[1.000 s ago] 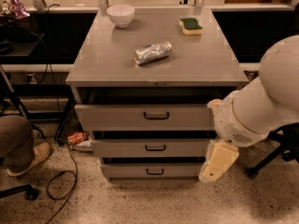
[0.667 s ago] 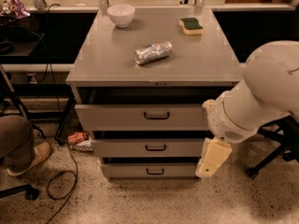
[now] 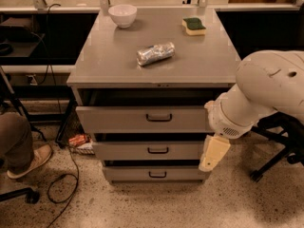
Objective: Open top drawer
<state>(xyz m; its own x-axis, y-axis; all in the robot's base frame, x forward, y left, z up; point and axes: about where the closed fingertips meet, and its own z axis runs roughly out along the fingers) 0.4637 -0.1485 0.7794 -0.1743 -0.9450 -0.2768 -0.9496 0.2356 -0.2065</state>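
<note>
The top drawer is the widest of three grey drawers under a grey table top. It has a plain front and a small dark bar handle at its centre, with a dark gap above the front. Two narrower drawers lie below it. My gripper, a cream-coloured piece hanging from the big white arm, is at the right end of the drawer fronts, level with the middle drawer. It is right of and below the top handle and holds nothing that I can see.
On the table top stand a white bowl, a green and yellow sponge and a silver can. A person's leg and shoe and a cable are at the left, and a chair base at the right.
The arm and gripper have moved a little left and down, closer to the right end of the drawers. The drawers have not moved.
</note>
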